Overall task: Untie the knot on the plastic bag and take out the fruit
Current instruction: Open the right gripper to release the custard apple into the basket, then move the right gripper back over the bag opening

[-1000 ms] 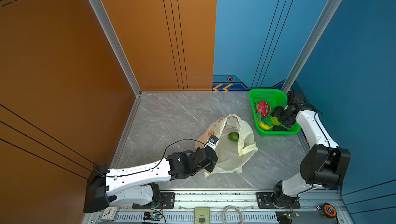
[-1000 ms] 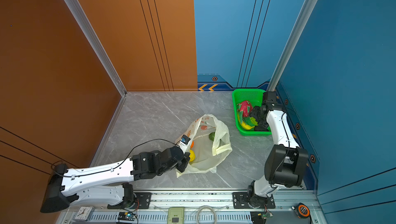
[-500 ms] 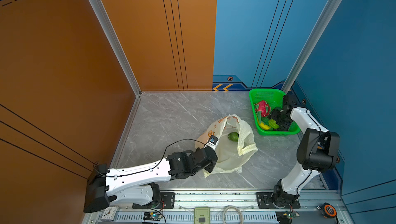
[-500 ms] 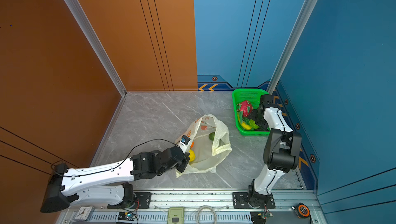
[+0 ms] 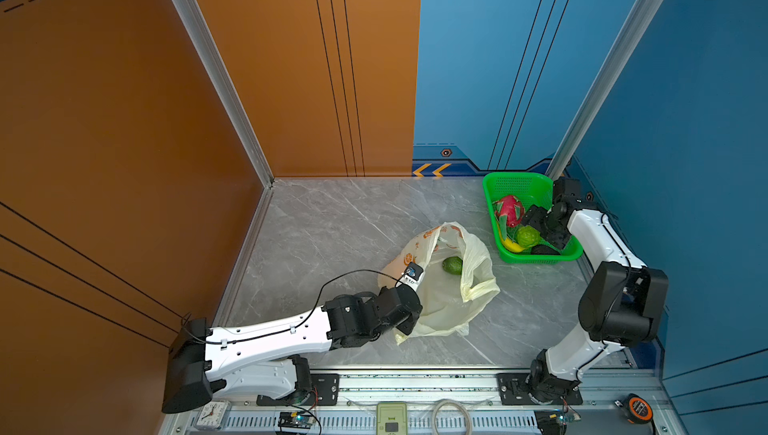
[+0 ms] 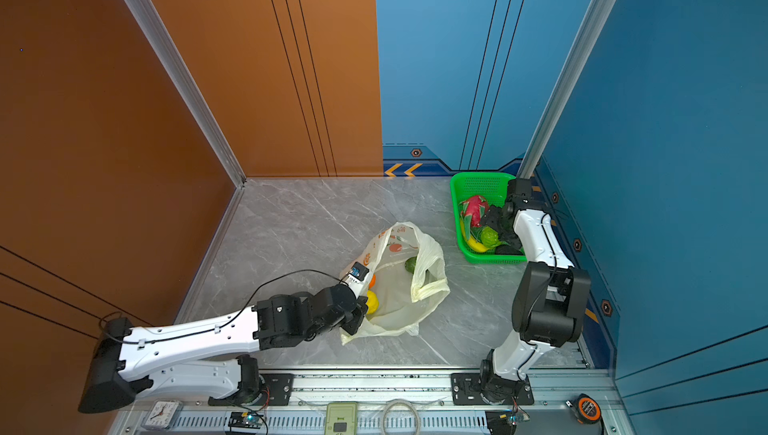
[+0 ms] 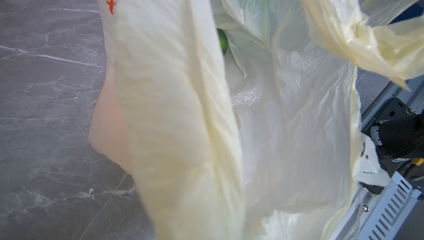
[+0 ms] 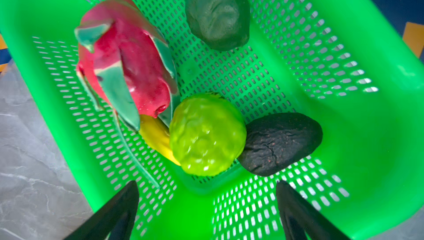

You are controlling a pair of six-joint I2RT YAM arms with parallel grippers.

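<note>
While the left gripper (image 6: 356,322) is pinching the rim of the plastic bag (image 5: 440,308) with jaws pressed together, the thin film may be slipping loose and the mouth falling shut over the green fruit (image 5: 452,265) and lemon (image 6: 371,302) inside the bag. Beside the bag, the right gripper (image 8: 206,213) is hovering spread and empty above the green basket (image 5: 536,260); a handle strip (image 5: 471,270) is lying across the bag's mouth.

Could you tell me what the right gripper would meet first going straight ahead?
The right gripper would probably meet the bumpy green fruit in the green basket first; depth is unclear.
</note>
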